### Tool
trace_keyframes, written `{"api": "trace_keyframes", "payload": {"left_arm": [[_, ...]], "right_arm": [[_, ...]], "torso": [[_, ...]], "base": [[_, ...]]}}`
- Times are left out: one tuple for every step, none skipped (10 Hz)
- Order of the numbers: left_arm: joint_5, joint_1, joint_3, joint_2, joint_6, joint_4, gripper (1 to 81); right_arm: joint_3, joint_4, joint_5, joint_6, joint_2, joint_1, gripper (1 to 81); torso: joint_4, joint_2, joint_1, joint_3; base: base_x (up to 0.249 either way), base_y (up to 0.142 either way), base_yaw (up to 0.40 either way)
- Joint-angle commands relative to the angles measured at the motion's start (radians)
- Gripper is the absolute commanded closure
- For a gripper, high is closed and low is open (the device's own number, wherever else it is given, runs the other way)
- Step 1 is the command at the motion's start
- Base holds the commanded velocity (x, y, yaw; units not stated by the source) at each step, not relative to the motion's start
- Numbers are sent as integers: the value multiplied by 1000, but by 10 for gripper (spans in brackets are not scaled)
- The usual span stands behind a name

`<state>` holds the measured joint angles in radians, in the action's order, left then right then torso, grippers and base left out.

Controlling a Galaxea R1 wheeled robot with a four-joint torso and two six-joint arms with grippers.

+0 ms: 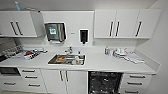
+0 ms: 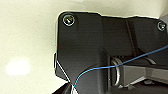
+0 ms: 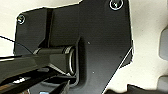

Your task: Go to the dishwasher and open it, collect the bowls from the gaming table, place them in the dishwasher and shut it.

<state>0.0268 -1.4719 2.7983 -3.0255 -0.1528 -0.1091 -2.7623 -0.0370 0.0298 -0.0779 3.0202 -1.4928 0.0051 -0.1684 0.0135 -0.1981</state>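
Note:
The dishwasher [image 1: 105, 82] sits under the white counter [image 1: 100, 63], right of the sink. Its dark interior with racks is exposed, so it stands open; the door itself is below the picture's edge. The bowls and the gaming table are out of view. In both wrist views the robot's dark plate hangs over a pale floor.
A steel sink [image 1: 67, 59] with dishes in it is set in the counter. White drawers [image 1: 136, 82] flank the dishwasher on the right, and cupboard doors [image 1: 63, 80] on the left. Crockery [image 1: 30, 53] stands at the left and more items [image 1: 122, 53] at the right. Wall cupboards [image 1: 125, 23] hang above.

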Motion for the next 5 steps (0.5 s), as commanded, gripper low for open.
{"api": "trace_keyframes", "payload": {"left_arm": [[-53, 41, 3, 0, 7, -9, 10], [-53, 41, 3, 0, 9, -11, 10], [-53, 41, 3, 2, 10, -12, 10], [-53, 41, 3, 2, 10, -21, 10], [-53, 41, 3, 0, 10, -38, 10]], "right_arm": [[-5, 2, 52, 3, -4, 59, 10], [-5, 2, 52, 3, -4, 59, 10], [-5, 2, 52, 1, -4, 59, 10], [-5, 2, 52, 1, -2, 59, 10], [-3, 2, 52, 1, -2, 58, 10]], "torso": [[0, 0, 0, 0], [0, 0, 0, 0], [0, 0, 0, 0], [0, 0, 0, 0], [0, 0, 0, 0]], "base": [[0, 0, 360], [0, 0, 365], [0, 0, 367], [0, 0, 368], [0, 0, 371]]}}
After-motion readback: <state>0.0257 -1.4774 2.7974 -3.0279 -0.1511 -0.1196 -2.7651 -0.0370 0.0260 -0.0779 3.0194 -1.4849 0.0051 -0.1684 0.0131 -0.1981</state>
